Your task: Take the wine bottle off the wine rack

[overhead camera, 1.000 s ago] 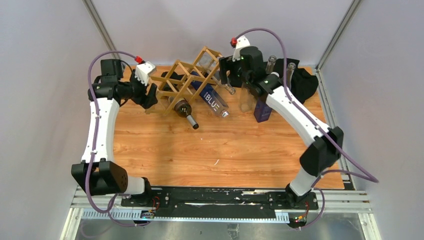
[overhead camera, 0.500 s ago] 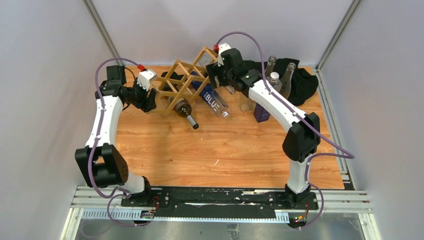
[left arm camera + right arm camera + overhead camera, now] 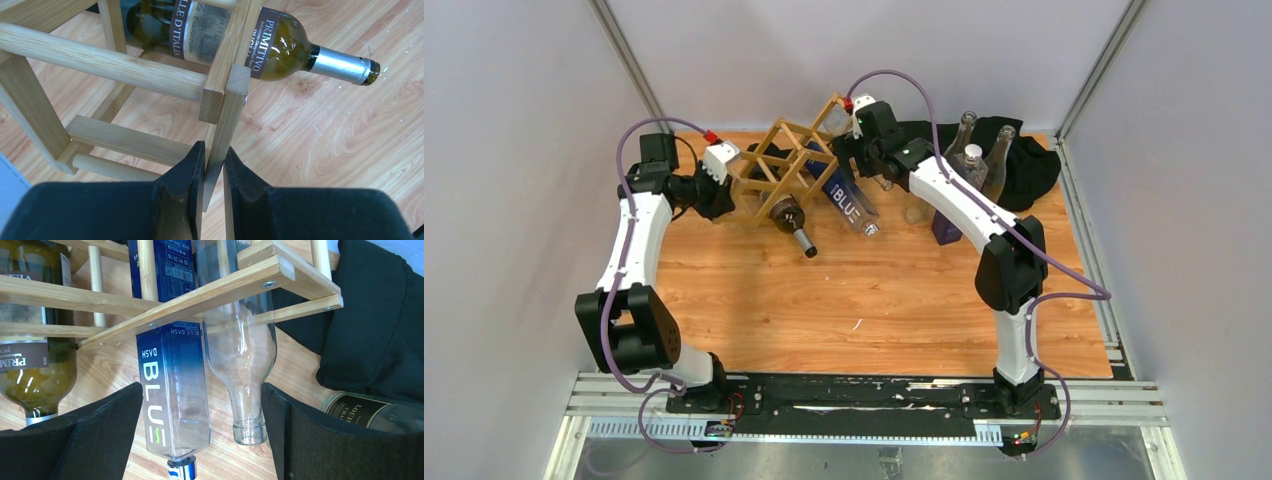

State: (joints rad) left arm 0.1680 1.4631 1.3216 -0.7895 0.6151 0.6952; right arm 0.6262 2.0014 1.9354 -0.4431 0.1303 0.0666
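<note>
Left end effector (image 3: 214, 150) on wine rack (image 3: 115, 62)

The left arm (image 3: 629, 260) rises from its base at the near edge, folds at a low elbow on its outer side, and runs its white link up and away to the far left of the table. There the wrist turns inward, toward the middle. The left gripper (image 3: 214, 150) is closed, its black fingers (image 3: 187, 175) pinching one thin stick of the wine rack (image 3: 125, 65) between them.

The right arm (image 3: 969, 215) stands up from its base to a high elbow, then reaches diagonally far and inward. The right gripper (image 3: 201, 390) points at a slant, about halfway between down and level, with its jaws spread wide, the dark fingers (image 3: 100, 425) well apart.
</note>
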